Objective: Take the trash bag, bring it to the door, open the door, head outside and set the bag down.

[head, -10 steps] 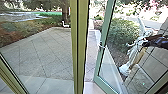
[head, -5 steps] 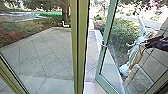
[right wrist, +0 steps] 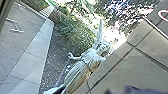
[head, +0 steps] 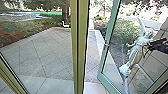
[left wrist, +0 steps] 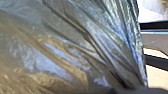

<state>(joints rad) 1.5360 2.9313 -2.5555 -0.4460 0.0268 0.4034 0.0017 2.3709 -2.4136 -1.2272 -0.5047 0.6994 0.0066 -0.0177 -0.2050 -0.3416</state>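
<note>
Door (head: pixel 105 55) open, we are pinching the bag (left wrist: pixel 62 50) in our left fingers (left wrist: pixel 140 90), the right ones' state we cannot tell, exit and set-down remaining.

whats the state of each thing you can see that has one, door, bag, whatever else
glass door: open, standing at an angle to the post
trash bag: bunched, pulled into creases
statue: standing outside, upright
bush: in leaf
</note>
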